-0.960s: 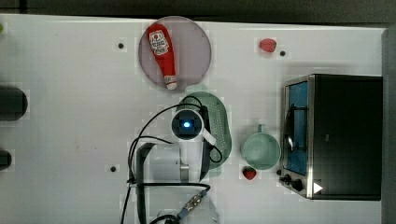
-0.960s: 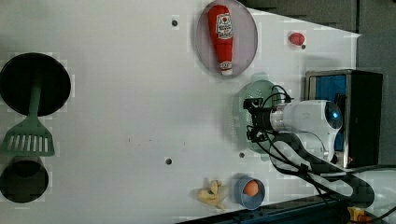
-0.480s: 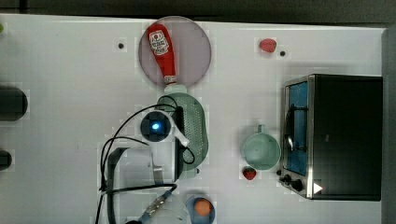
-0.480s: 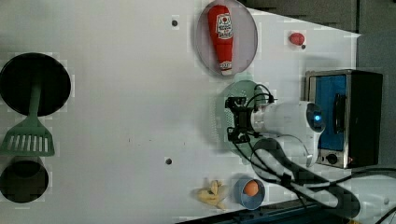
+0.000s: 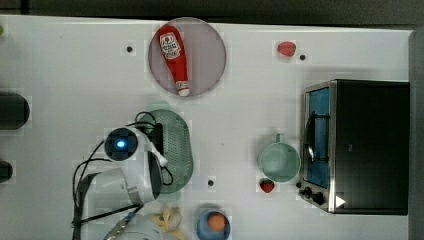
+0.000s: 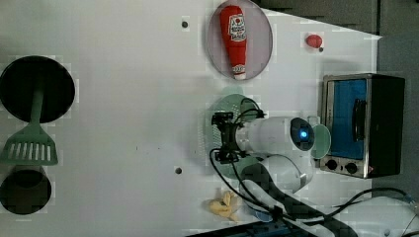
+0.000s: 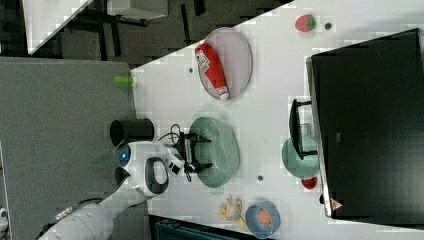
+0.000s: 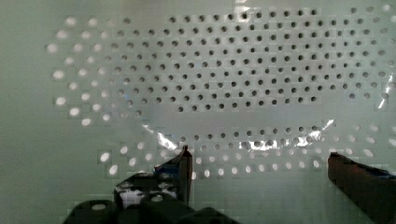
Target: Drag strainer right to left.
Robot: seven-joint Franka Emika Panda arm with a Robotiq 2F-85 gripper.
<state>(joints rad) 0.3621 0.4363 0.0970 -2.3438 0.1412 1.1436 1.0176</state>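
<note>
The strainer [image 5: 177, 150], a pale mint-green oval basket with a dotted centre, lies near the middle of the white table, below the grey plate in the top view. My gripper [image 5: 159, 142] reaches down inside it, at the side of the bowl nearer the top view's left. Its fingers are spread wide and grip nothing. The left view shows the gripper [image 6: 223, 138] over the strainer [image 6: 217, 106], and the right view shows the gripper [image 7: 200, 152] inside the strainer [image 7: 222, 150]. In the wrist view the perforated strainer floor [image 8: 233, 70] lies close under the open gripper [image 8: 261, 163].
A grey plate [image 5: 210, 60] holds a ketchup bottle [image 5: 174, 57] just beyond the strainer. A mint mug [image 5: 278, 161] and a toaster oven [image 5: 357, 145] stand to the top view's right. A banana [image 5: 170, 220] and a blue bowl [image 5: 213, 225] sit near the front edge.
The strainer and my gripper inside it have slid together toward the top view's left, away from the mug. The fingers stayed spread.
</note>
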